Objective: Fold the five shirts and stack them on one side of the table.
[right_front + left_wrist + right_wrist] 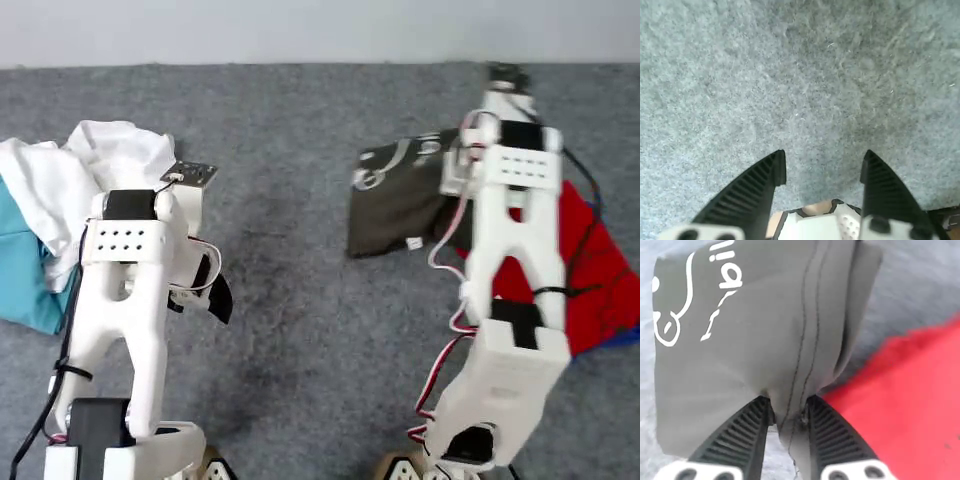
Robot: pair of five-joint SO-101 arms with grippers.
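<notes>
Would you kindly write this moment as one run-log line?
left gripper open over grey table | right gripper shut on black shirt, beside red shirt | white shirt heaped over teal shirt

grey tabletop gives a wide lane from 12 down to 6 o'clock. white shirt and teal shirt heap up at 9 o'clock; black shirt and red shirt block 2 to 3 o'clock.

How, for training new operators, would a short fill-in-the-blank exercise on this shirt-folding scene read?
1. The right gripper clamps the black shirt; the left gripper holds ____.
2. The left gripper's fingers stand ____ over the grey table.
3. The neighbouring shirt beside the black one is ____.
Missing words: nothing; open; red.
</notes>
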